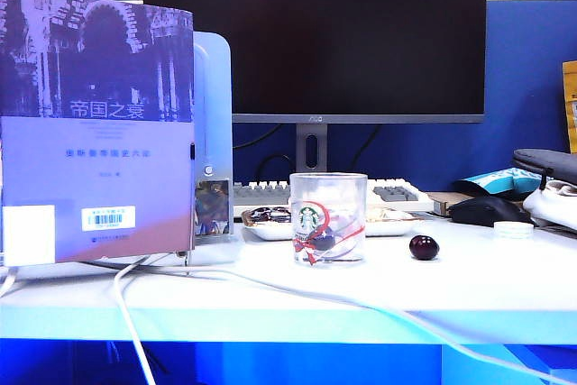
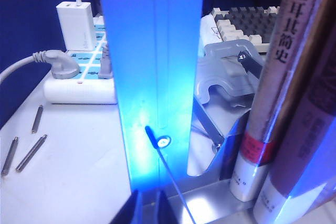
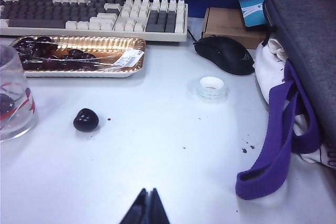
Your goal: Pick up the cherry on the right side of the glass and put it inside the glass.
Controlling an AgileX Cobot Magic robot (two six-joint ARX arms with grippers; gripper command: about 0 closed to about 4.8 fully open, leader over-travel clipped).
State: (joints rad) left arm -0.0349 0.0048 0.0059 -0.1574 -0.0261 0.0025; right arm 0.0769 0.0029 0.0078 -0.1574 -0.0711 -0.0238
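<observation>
A: Nearest the lens, the right gripper [image 3: 146,206] is sitting with its fingers pressed together, holding nothing, low over the white surface [image 3: 157,145].

B: And the left gripper [image 2: 144,206]?

A: Also together, facing a blue panel [image 2: 152,51] beside some books [image 2: 283,103].

B: The cherry [image 1: 424,247]?

A: It is resting on the surface just right of the glass [image 1: 328,217], not touching it.

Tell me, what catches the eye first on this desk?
A clear glass with a green logo stands mid-desk, a dark cherry alone on the white top to its right. A big black monitor looms behind, a purple book upright at left. Both grippers, left and right, hang back, shut.
</observation>
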